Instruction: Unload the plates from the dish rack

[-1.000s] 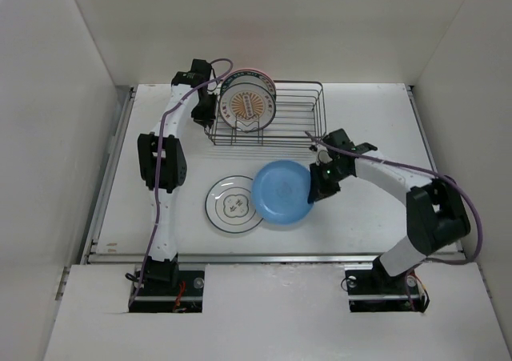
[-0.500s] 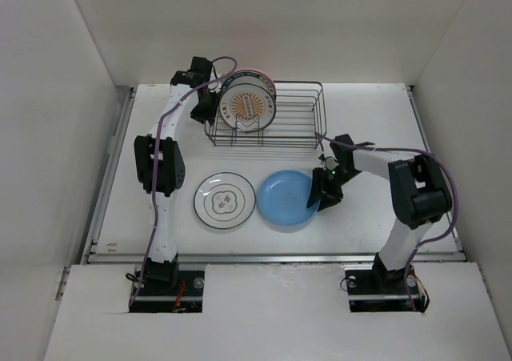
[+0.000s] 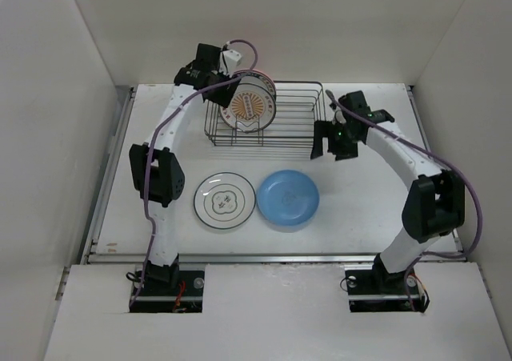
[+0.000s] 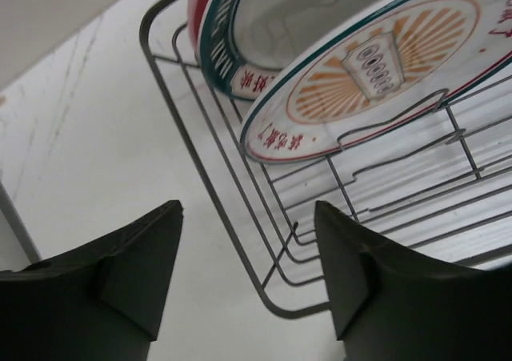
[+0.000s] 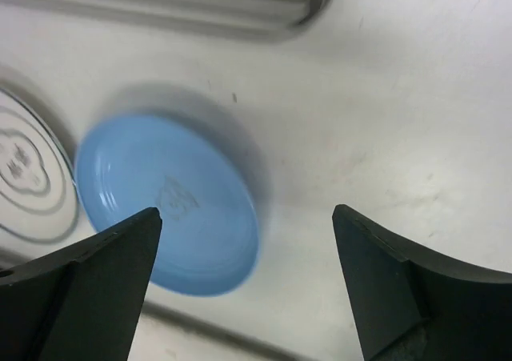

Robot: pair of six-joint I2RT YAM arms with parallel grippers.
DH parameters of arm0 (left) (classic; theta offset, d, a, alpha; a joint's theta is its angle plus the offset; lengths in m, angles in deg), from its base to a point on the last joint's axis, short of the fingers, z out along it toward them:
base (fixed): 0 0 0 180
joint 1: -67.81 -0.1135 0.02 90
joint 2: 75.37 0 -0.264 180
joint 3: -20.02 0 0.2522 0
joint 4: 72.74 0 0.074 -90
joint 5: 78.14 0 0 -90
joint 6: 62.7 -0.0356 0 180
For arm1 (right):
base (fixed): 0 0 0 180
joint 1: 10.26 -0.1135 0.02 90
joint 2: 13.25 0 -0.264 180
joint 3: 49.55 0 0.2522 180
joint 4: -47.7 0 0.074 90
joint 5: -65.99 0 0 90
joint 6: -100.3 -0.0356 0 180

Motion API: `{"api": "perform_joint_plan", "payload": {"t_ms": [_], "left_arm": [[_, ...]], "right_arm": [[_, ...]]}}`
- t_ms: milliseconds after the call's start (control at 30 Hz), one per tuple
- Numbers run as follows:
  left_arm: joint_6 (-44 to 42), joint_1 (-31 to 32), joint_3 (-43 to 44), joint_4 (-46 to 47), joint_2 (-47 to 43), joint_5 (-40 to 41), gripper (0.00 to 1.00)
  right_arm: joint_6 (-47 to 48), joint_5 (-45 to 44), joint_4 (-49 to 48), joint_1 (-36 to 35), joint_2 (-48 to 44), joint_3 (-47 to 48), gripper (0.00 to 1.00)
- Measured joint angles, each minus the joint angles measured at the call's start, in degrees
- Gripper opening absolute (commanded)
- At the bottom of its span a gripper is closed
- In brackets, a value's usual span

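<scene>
Three plates stand upright at the dish rack's (image 3: 292,129) nine o'clock end: orange-patterned plate (image 3: 250,107), green-rimmed plate (image 4: 230,50), pink plate (image 4: 197,1). At its six o'clock the ringed white plate (image 3: 225,201) and blue plate (image 3: 288,198) lie flat on the table (image 3: 376,209). Left gripper (image 4: 246,217) hangs empty, jaws apart, at the rack's ten o'clock; right gripper (image 5: 248,217), likewise spread, at three o'clock.
</scene>
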Motion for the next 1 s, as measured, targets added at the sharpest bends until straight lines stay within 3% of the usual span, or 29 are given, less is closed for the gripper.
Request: {"api": "perform_joint_plan", "payload": {"t_ms": [67,267,367,500,567,600,700,733,800,1000], "left_arm": [[-1.75,1.01,-0.52,2.27,0.22,-0.02,0.71],[-4.13,2.73,2.23,9.14,4.24,-0.09,0.71],[-4.17,2.6,3.65,10.97,6.84,-0.11,0.57],[-4.33,2.45,3.67,10.84,8.44,-1.18,0.55],[-4.28,2.34,3.67,10.54,8.59,-1.88,0.5],[-4.22,2.32,3.67,10.56,8.59,-2.16,0.41],[-4.31,2.32,3.67,10.93,8.59,-2.25,0.26],[-4.22,2.12,3.69,11.15,8.59,-2.19,0.14],[-4.57,1.64,3.8,10.93,8.59,-2.54,0.01],[-5.22,1.7,3.8,9.22,8.57,-2.8,0.0]], "right_arm": [[0.22,-2.64,-0.5,0.09,-0.26,4.85,0.96],[-2.6,-11.82,-4.85,2.47,5.55,18.69,0.97],[-4.04,-14.73,-7.72,4.13,11.21,23.63,0.97],[-4.9,-17.18,-8.85,4.85,21.86,31.17,0.94],[-5.09,-17.11,-9.79,4.83,25.99,32.57,0.86],[-5.11,-16.61,-9.92,4.83,27.39,32.57,0.83],[-5.31,-14.8,-9.94,4.83,30.6,32.5,0.71],[-5.46,-14.1,-10.05,4.83,31.08,32.41,0.68],[-5.62,-13.35,-10.75,4.83,31.19,31.91,0.58],[-5.22,-11.5,-14.25,4.83,29.83,29.07,0.27]]}}
